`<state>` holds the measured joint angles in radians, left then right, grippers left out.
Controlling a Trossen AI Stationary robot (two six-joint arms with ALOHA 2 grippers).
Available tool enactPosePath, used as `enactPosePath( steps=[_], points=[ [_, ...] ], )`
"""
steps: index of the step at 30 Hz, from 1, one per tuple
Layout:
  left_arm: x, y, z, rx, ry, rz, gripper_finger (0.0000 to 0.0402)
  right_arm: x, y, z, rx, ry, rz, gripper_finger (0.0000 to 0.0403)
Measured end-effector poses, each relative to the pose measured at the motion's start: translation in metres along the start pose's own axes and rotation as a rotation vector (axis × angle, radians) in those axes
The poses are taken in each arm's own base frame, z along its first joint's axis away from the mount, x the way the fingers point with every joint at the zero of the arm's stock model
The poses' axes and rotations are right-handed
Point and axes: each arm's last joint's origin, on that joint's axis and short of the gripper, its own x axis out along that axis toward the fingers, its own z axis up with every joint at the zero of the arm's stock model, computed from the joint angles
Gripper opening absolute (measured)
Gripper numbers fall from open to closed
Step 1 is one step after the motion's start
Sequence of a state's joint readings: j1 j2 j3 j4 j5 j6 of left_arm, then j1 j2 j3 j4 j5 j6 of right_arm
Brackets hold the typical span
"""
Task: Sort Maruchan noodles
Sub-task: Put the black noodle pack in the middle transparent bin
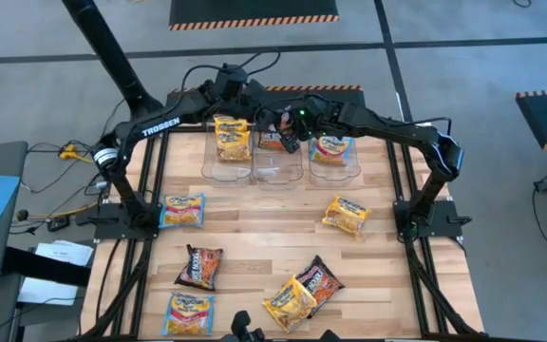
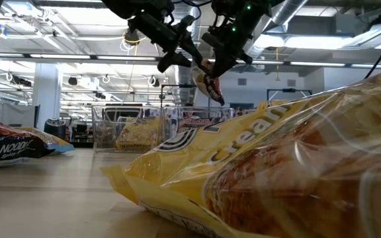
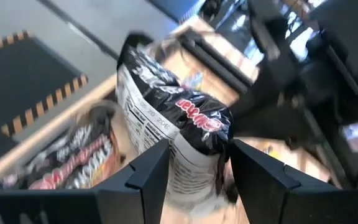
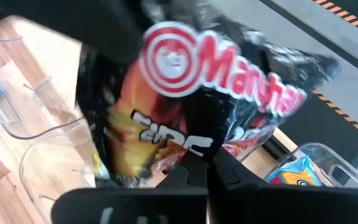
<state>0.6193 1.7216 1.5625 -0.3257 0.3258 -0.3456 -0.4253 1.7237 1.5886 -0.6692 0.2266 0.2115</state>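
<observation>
A dark Maruchan noodles packet (image 2: 210, 84) hangs above the middle clear bin (image 1: 278, 171) at the table's far side. My right gripper (image 4: 207, 165) is shut on it. My left gripper (image 3: 197, 162) comes from the left, its fingers apart on either side of the packet's logo end (image 3: 199, 121). The left bin holds a yellow packet (image 1: 229, 139). Another dark packet (image 1: 270, 141) lies in the middle bin, and a blue one (image 1: 333, 149) in the right bin. My right gripper pinches the dark packet's edge (image 4: 194, 149) between its two shut fingers, opposite the logo end, slanting down from the right. The packet hangs tilted below the fingers (image 2: 220, 63), clear of the bins. My left gripper: the packet fills the gap between its fingers (image 3: 157, 171); whether they touch it, I cannot tell.
Loose packets lie on the wooden table: blue (image 1: 182, 211), dark (image 1: 199, 267), blue (image 1: 188, 313), yellow (image 1: 290, 304), dark (image 1: 319, 281), yellow (image 1: 347, 216). A strip of bare wood runs across the table between the bins and these packets.
</observation>
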Motion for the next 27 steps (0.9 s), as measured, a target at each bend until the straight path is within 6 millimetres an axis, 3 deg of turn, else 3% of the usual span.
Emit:
enactPosePath(
  steps=[7,16,21,27],
  points=[
    [0.0057,0.0011,-0.0025,0.051,0.009,0.003,0.0133,0.0000,-0.0002,-0.0001,0.000,0.000,0.000,0.0004],
    [0.0059,0.0002,-0.0027,0.143,0.011,-0.006,0.0010,0.0000,-0.0005,-0.0013,-0.006,0.013,-0.002,0.0005],
    [0.0059,0.0001,-0.0030,0.208,0.014,-0.013,0.0002,0.0000,-0.0005,-0.0014,-0.006,0.014,-0.002,0.0019],
    [0.0060,0.0006,-0.0046,0.282,0.030,-0.010,0.0000,-0.0003,-0.0007,-0.0020,-0.015,0.022,-0.004,0.0072]
  ],
)
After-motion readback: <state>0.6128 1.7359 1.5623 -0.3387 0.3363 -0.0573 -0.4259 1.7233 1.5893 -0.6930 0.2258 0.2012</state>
